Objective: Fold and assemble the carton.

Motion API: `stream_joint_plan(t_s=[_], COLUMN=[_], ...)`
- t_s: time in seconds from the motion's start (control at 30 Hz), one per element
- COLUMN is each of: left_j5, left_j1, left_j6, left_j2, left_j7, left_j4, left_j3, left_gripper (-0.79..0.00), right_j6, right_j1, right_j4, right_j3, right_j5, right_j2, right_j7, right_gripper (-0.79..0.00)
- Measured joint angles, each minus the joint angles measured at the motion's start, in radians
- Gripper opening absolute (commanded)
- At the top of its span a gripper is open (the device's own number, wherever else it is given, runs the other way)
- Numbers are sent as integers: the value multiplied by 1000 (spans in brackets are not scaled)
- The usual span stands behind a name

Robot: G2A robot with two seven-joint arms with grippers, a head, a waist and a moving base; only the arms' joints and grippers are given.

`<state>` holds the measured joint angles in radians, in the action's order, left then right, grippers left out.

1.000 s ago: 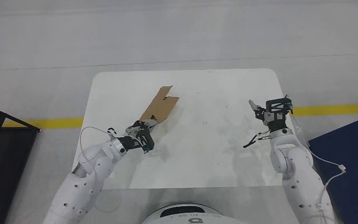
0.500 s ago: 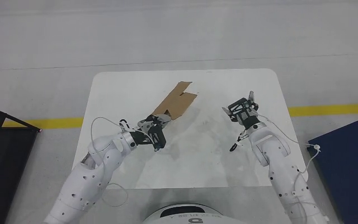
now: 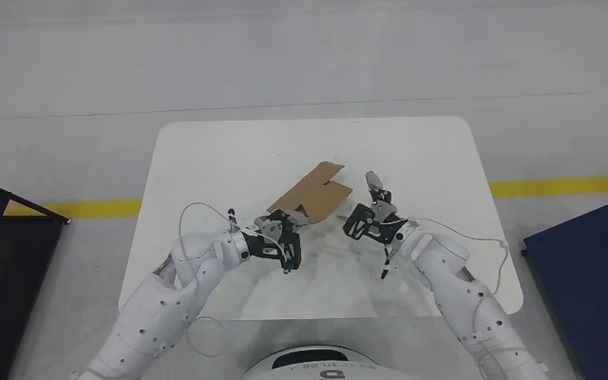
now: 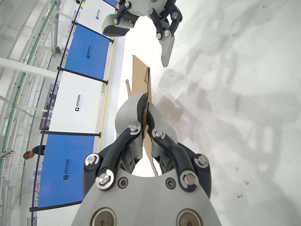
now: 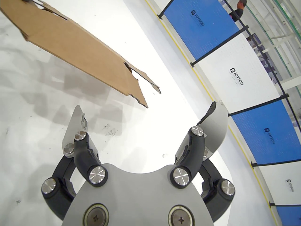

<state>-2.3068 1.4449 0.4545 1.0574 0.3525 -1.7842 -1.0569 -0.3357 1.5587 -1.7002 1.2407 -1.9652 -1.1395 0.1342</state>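
Your left gripper point(image 3: 283, 226) is pinching the near end of the flattened cardboard carton point(image 3: 310, 190), with both pads pressing tight on the edge. The carton is hanging tilted above the middle of the white table point(image 3: 408, 152). It is lifted off the surface and is casting a shadow there, and its free end is pointing away from the robot. Your right gripper point(image 3: 365, 206) is hovering just beside that free end on the right side. Its fingers are spreading wide and are gripping nothing, with the carton's notched corner lying just ahead of them, apart from both.
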Motion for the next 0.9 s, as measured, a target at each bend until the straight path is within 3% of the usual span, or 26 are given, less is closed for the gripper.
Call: stream_joint_plan(t_s=[0.07,0.17,0.43,0.47,0.5,0.6,0.63,0.67,0.9], left_j5=[-10,-20,-54,-55,-58,-64,-63,-57,27], left_j1=[-5,-7,-15,-16,-19,-26,-28,-29,1], left_j6=[5,12,47,49,52,61,61,59,-52], left_j2=[0,-1,-5,-5,-6,-7,-7,-8,-13], left_j7=[-5,-8,-1,0,1,7,8,8,-34], left_j4=[-3,-10,-21,-21,-21,-21,-22,-23,-67], left_j3=[8,15,35,36,39,44,43,40,-52], left_gripper=[-785,-785,-785,-785,-785,-785,-52,0,0], right_j6=[4,-2,-62,-66,-70,-72,-76,-79,-57], right_j1=[-2,-5,-1,-1,0,3,5,8,22], right_j4=[5,11,0,-2,-4,-7,-9,-11,-15], right_j3=[-3,-7,-34,-37,-40,-45,-45,-43,1], right_j5=[-5,-17,-80,-88,-98,-117,-122,-128,-64], right_j2=[0,2,8,9,10,12,13,14,19], right_j7=[13,22,33,33,30,24,26,30,60], right_gripper=[-391,-468,-563,-597,-754,-785,-785,-785,-785])
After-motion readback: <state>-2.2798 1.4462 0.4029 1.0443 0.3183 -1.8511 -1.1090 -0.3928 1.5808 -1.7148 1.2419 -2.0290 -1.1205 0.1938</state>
